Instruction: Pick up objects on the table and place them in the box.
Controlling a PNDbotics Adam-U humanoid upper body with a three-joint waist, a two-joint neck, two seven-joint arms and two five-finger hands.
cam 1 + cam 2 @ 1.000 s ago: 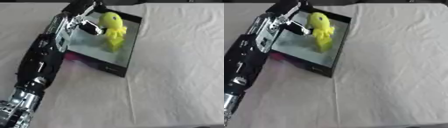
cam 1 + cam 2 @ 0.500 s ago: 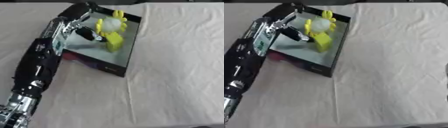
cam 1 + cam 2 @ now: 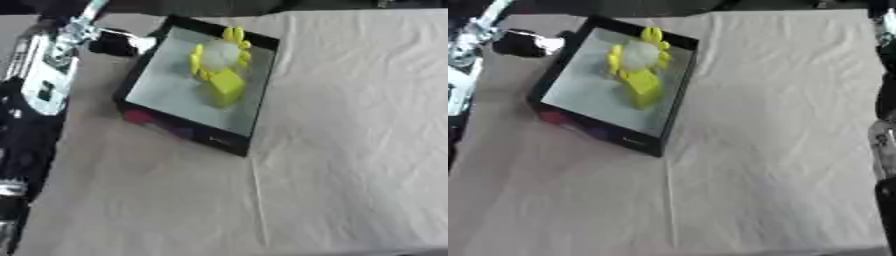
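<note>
Yellow toy [image 3: 219, 65] in box [image 3: 188, 132]; right arm [image 3: 883, 135] (right-eye view only).

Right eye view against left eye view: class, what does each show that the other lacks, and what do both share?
Only the right eye view shows a dark arm part along its right edge; its hand is not visible. Only the left eye view shows the long run of the left arm down its left side. Both share the black box, the yellow toy lying in it, the left hand outside the box's left wall, and the pale cloth.
</note>
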